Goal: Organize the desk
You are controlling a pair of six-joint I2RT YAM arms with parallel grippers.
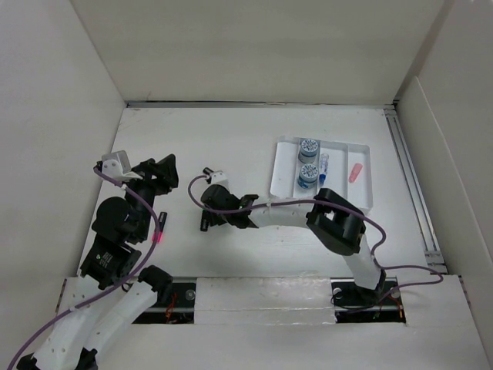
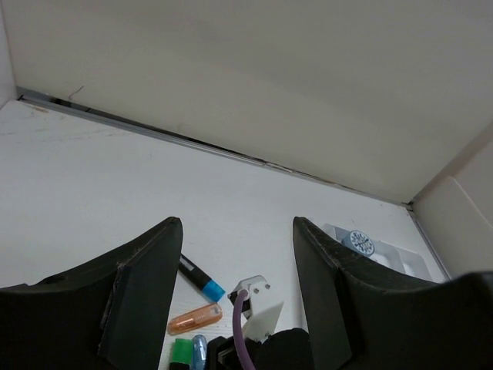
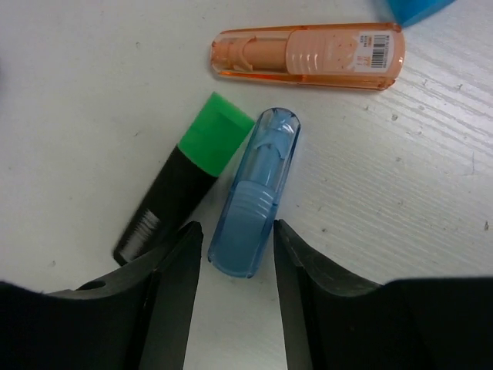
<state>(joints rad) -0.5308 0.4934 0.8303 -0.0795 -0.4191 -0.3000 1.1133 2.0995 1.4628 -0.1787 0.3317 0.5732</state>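
Top view: high, above and behind the left arm (image 1: 115, 231) and right arm (image 1: 339, 227), looking down on the whole surface (image 1: 231, 139). Left wrist view: low, facing across the surface toward the far wall (image 2: 269, 77). Right wrist view: very near, looking steeply down. Both wrist views share the orange tube (image 3: 308, 50).

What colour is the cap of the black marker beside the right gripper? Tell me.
Green. The cap shows best in the right wrist view.
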